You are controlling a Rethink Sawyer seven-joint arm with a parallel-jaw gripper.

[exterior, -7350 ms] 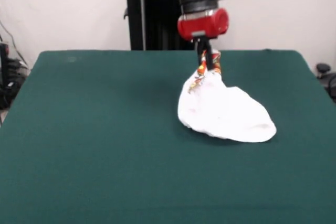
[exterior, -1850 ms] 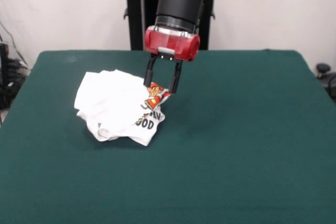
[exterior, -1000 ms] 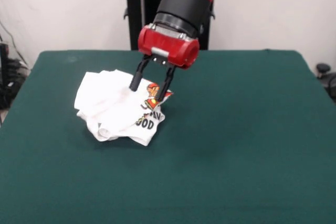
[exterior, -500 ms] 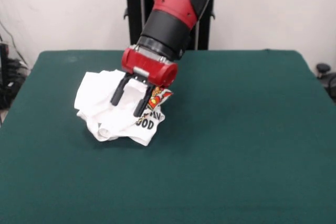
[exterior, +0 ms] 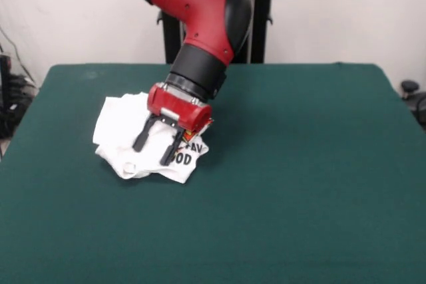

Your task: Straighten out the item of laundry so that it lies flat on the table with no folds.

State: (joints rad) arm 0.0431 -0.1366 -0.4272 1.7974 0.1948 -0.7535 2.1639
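The item of laundry (exterior: pixel 120 139) is a small white garment, bunched and folded on the left part of the dark green table (exterior: pixel 299 184). Black block lettering and a red and orange print show at its right edge, under the arm. My gripper (exterior: pixel 153 152) is tilted, pointing down and to the left, with its two black fingers (exterior: pixel 141 141) spread apart over the garment's front part. The fingertips are at the cloth's surface; nothing is pinched between them. The arm hides the garment's upper right portion.
The robot's black pedestal (exterior: pixel 180 38) stands behind the table's far edge. A white wall is behind it. Dark cables and equipment (exterior: pixel 10 98) lie off the table's left side, and a dark object (exterior: pixel 413 94) off its right side.
The gripper let go of the garment earlier and the garment now lies at the left. Over the last second the open gripper has swung down and left onto the bunched cloth.
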